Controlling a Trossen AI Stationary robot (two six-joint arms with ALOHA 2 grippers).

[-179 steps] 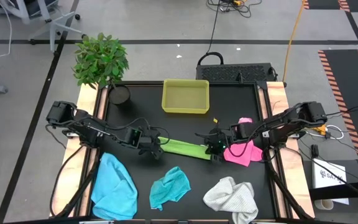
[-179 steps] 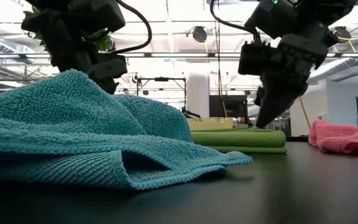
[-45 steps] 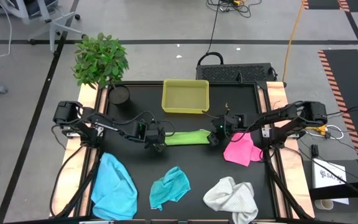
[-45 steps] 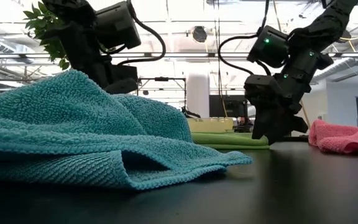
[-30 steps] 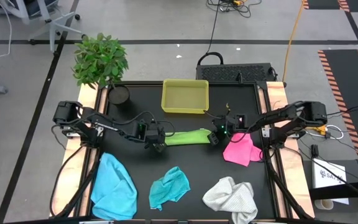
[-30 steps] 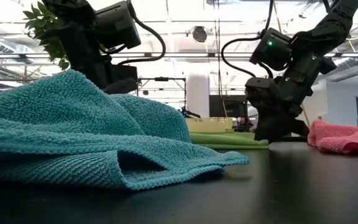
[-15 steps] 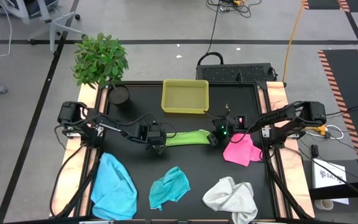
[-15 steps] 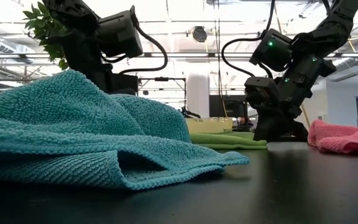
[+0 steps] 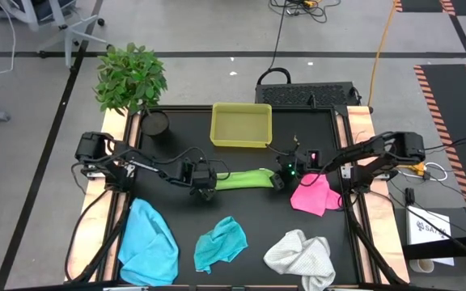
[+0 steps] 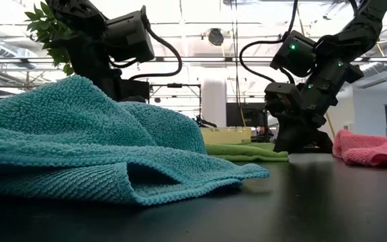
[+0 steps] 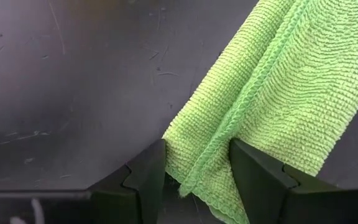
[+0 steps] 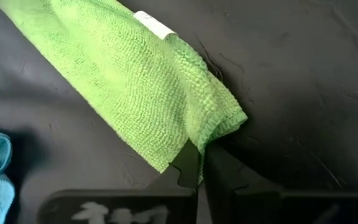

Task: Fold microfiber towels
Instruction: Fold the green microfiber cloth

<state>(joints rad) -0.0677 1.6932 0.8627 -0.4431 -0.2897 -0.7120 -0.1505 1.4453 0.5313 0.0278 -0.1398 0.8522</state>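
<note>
Black table set on grey floor, with open workshop space and ceiling lights beyond in the low view. Folded into a narrow strip at mid-table: lime green towel, lying flat just in front of the yellow-green tray. Left gripper low at the strip's left end, jaws spread with the towel's corner lying between the fingers, not pinched. Right gripper at the strip's right end, jaws pressed together on the edge of that end; white label visible on the towel in the right wrist view. Pink towel crumpled just beside the right gripper, near the right edge of the table. Along the near edge, all unfolded: light blue towel at left, teal towel in the middle, white towel at right. Teal towel filling the foreground of the low view. Potted plant at the table's far left corner.
</note>
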